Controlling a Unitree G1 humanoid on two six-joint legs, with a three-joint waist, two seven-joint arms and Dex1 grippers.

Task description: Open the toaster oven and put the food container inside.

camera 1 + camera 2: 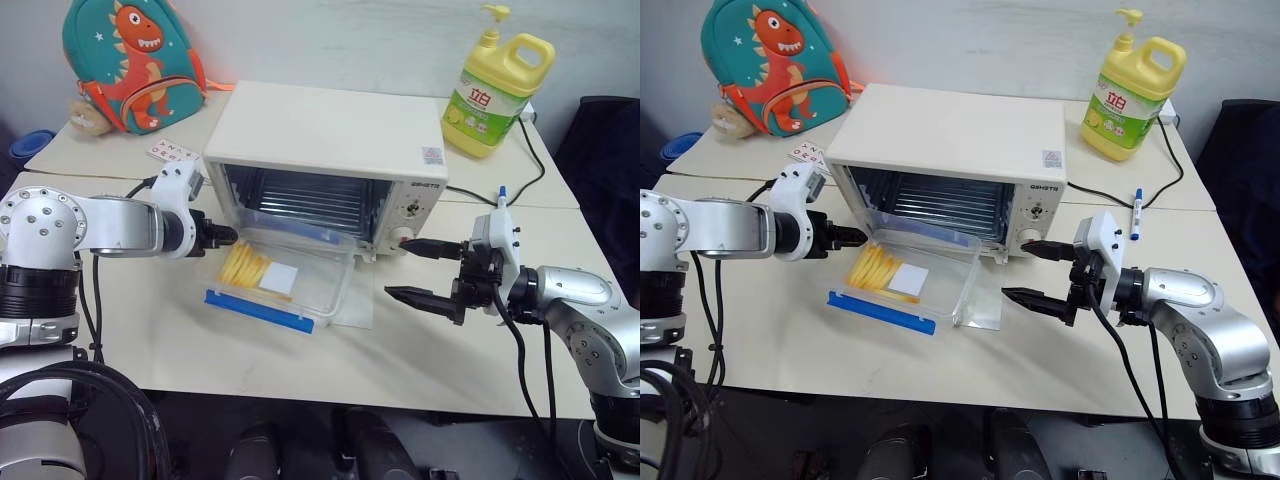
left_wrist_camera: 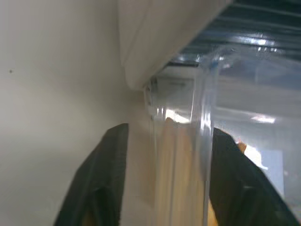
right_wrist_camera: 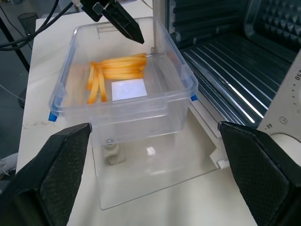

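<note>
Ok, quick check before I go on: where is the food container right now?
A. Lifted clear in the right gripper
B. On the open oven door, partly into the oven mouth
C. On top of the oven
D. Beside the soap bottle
B: the food container rests on the dropped glass door of the toaster oven, its far end at the oven's mouth, while the right gripper stands open and apart from it.

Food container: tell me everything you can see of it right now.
The food container is a clear rectangular plastic box with blue clips, holding yellow strips and a white label. It rests on the lowered glass door of the toaster oven, its far end at the oven's mouth. The left gripper straddles its wall, fingers apart; the right gripper hangs open beside it.
</note>
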